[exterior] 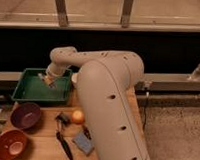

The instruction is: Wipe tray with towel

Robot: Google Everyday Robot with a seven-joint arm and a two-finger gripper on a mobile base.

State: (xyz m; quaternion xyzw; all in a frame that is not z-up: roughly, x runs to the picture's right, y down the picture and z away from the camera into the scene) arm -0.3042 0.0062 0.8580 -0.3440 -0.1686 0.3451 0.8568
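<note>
Tabletop [41, 138]: closed gripper [49, 81] over green tray [23, 97], far-right corner behind arm [110, 95].

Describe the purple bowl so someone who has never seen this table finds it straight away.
Start at the big green tray at the table's back left, with the gripper over it. Just in front of the tray's near edge sits the purple bowl. It is dark violet, unlike the orange bowl nearer the camera.
</note>
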